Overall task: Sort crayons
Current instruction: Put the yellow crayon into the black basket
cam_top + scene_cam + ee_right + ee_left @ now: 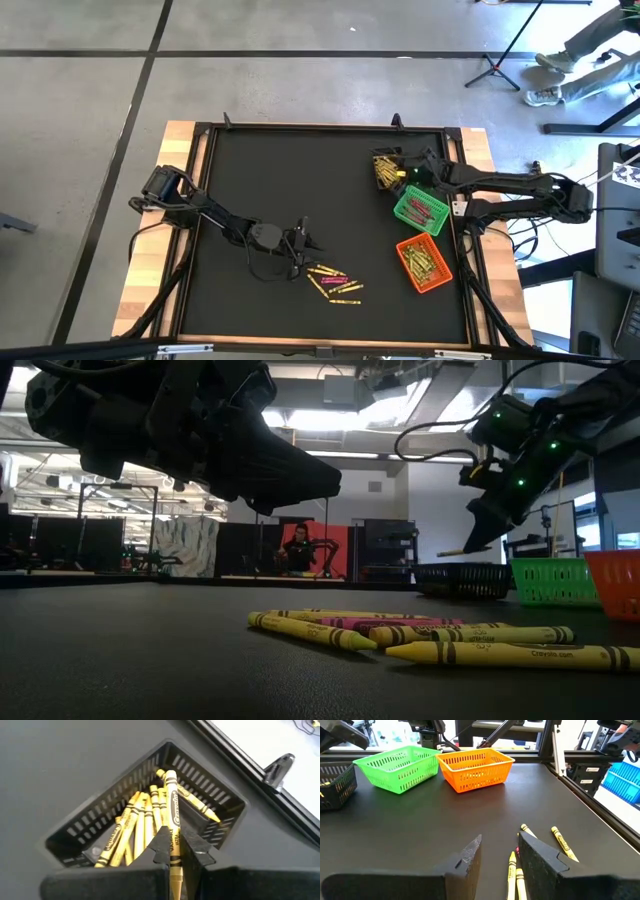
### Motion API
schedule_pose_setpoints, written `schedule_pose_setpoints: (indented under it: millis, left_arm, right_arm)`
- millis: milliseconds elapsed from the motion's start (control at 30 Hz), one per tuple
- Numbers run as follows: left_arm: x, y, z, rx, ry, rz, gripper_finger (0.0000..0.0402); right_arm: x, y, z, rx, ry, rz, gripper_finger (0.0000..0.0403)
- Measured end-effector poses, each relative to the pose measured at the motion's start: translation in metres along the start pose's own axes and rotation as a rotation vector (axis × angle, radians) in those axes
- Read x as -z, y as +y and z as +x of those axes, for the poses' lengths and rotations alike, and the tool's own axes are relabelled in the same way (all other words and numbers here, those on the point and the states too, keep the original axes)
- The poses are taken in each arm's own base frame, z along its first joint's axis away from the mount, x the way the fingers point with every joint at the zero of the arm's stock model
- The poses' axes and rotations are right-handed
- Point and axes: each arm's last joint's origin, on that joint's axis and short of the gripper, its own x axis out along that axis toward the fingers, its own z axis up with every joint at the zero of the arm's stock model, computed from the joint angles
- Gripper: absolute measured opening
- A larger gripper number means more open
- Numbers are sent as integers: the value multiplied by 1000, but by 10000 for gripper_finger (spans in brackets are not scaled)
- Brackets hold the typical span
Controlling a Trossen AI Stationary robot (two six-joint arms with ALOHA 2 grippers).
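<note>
A yellow crayon (173, 840) is clamped between the fingers of the right gripper (175, 851), which is held above the black bin (200, 775) at the far right of the mat (290, 190). In the right wrist view, the crayon is seen held nearly level above the pile of yellow crayons (135, 827) already lying inside that bin. In the low view, the same gripper (478, 540) is seen hanging over the black bin (463, 579), with the crayon sticking out sideways from its tip.

The left gripper (303, 243) is poised near the front of the mat, its fingers (470, 855) set apart with nothing between them. Just beside it, a loose cluster of crayons (335, 282) is spread on the mat, mostly yellow with a few pink ones among them. In the left wrist view, several yellow crayons (563, 841) are seen lying next to and partly behind one finger.

Three bins are lined up along the right side of the mat: the black one farthest back, a green bin (420, 209) in the middle holding pink or red crayons, and an orange bin (424, 263) nearest the front holding yellowish crayons. A person (298, 550) is seen seated in the room beyond the table.
</note>
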Motion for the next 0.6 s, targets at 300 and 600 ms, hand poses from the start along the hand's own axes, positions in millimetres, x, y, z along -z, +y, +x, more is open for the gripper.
schedule_pose_setpoints:
  millis: [300,600]
  left_arm:
    - [0,0,0,1,0,0,114]
    - [0,0,0,2,0,-1,114]
  right_arm:
    - [0,1,0,-41,3,10,95]
    - [-12,33,-13,-417,-114,-38,181]
